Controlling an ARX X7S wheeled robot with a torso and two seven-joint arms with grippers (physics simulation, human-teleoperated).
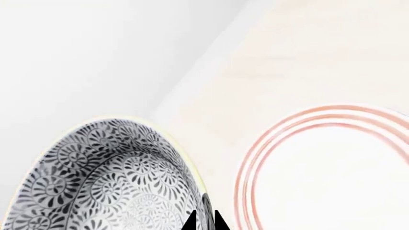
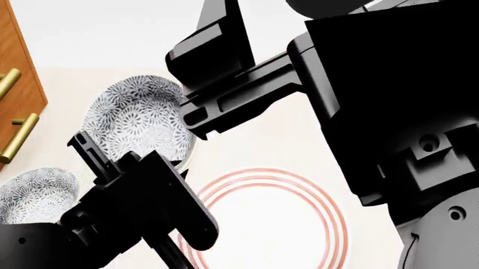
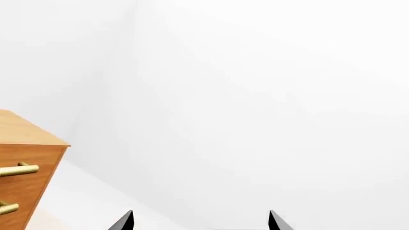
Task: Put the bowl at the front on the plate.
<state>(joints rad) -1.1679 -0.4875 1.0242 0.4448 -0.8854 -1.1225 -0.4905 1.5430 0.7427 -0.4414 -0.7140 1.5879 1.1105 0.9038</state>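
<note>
**Left gripper pinching a bowl rim beside the plate**

Head view: plate lies at approx 6 o'clock, red rings showing, its near-left edge hidden by the left arm. A patterned bowl is held up in the air at approx 10 o'clock of the plate, just beside its rim. A 2nd bowl lies at 9 o'clock of the plate, near the view's left edge, part hidden behind the arm. Wooden cabinet w/ brass handles stands at the far left, at approx 9 o'clock of the first bowl.

Left wrist view: left gripper has its two dark tips pressed close together w/ the bowl's rim between them, one tip inside the wall, one outside, so it looks to be pinching that rim, though only the tips show. Plate is just beside the bowl, pale table between them.

Right wrist view: right gripper is spread wide, tips well apart, nothing between them, pointing at a white wall; cabinet corner at the edge.
</note>
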